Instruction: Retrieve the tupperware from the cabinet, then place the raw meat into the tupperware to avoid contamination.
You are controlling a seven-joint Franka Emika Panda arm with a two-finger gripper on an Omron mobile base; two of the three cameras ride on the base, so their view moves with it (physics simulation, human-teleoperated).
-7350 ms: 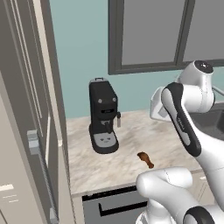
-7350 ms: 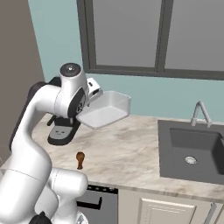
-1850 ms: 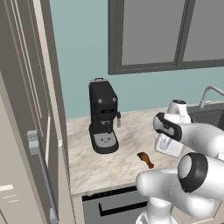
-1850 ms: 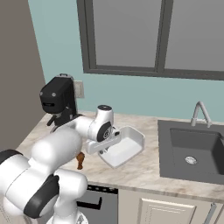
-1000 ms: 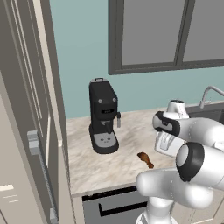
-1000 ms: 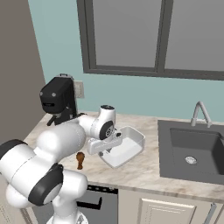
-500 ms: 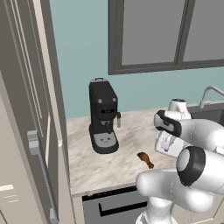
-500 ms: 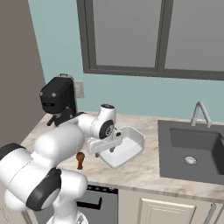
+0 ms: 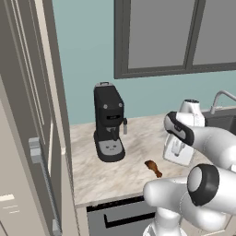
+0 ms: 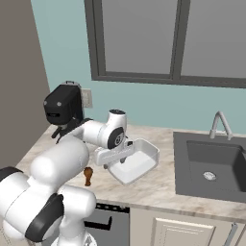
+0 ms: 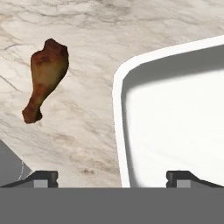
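The white-grey tupperware (image 10: 140, 162) sits upright on the marble counter, left of the sink. My gripper (image 10: 116, 159) hangs over its left wall, open. In the hand view my gripper (image 11: 113, 177) has its two tips wide apart, with the tupperware's rim (image 11: 119, 109) running between them untouched. The raw meat (image 11: 45, 77), a small reddish-brown drumstick, lies on the counter just outside that rim. From the left base view the raw meat (image 9: 153, 168) lies in front of the tupperware (image 9: 184, 159), which my gripper (image 9: 176, 148) partly hides. The cabinet (image 9: 27, 120) stands at far left, its door open.
A black coffee machine (image 9: 109, 122) stands on the counter (image 9: 92, 170) left of the meat. The dark sink (image 10: 211, 166) with its faucet (image 10: 219, 123) lies to the right of the tub. A window (image 10: 168, 38) runs along the back wall.
The jaws have opened and let go of the tupperware's wall. The tub now rests on the counter by itself. The arm has hardly moved.
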